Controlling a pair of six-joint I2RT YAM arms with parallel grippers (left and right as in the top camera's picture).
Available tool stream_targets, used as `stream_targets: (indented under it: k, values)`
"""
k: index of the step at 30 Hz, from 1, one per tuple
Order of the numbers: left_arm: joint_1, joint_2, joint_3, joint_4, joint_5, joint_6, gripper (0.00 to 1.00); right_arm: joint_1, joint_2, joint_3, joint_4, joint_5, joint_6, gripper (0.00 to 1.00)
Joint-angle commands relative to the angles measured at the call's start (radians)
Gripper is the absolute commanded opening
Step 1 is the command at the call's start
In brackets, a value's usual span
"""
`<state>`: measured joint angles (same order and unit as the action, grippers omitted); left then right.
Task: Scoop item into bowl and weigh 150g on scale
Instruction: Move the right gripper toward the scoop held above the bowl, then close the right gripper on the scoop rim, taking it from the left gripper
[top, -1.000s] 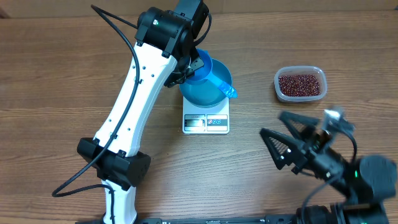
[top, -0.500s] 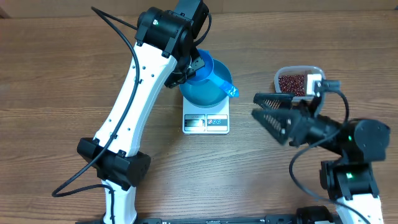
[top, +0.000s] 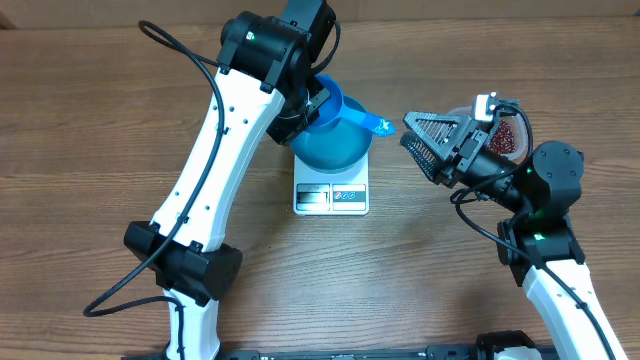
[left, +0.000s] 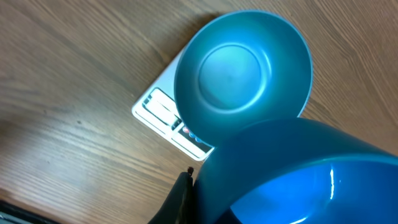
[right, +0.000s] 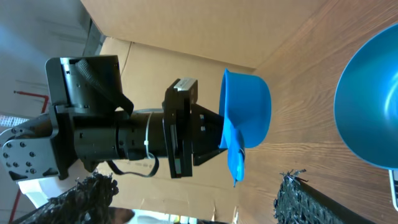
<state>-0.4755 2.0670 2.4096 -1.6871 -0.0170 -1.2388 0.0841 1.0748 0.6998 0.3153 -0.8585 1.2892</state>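
Step in hand: getting the blue scoop (top: 338, 108) ready for the first load. It looks like a hand-over from one arm to the other, though that is a judgement.
Left gripper (right: 208, 127): clamped on the blue scoop, holding it in the air just above the bowl (top: 330, 152), with the handle pointing toward the right arm.
Right gripper (top: 410, 133): jaws spread wide with nothing between them, level with the scoop handle and near it but not touching.
Bowl: seated on the scale (top: 331, 197), and the left wrist view shows its inside bare.
Beans (top: 508, 140): all in the clear tub (top: 524, 130) on the table (top: 90, 150), behind the right arm and well apart from the scale.
Progress: early, with nothing weighed yet.
Next move: the right jaws need to line up around the thin handle and close squarely before the left lets go; then the scoop goes to the tub.
Risk: a glancing grip could twist the scoop or knock the bowl off the scale.
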Motion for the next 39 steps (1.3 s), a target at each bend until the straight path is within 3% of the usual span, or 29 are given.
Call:
stream_targets:
  k: [1,14,23,32,39]
  values:
    - [-0.013,-0.001,0.021,-0.002,0.037,-0.095,0.04,0.021,0.002,0.019,0.01,0.056,0.021,0.86]
    - [-0.134,-0.001,0.021,0.017,0.011,-0.131,0.04,0.028,0.003,0.019,-0.041,0.115,-0.077,0.85]
    - [-0.176,-0.001,0.021,0.031,-0.012,-0.157,0.04,0.028,0.003,0.019,-0.063,0.149,-0.09,0.5]
    - [-0.191,-0.001,0.021,0.043,-0.016,-0.202,0.04,0.028,0.003,0.019,-0.095,0.151,-0.091,0.37]
    - [-0.191,-0.001,0.021,0.047,-0.017,-0.229,0.04,0.028,0.003,0.019,-0.109,0.151,-0.094,0.34]
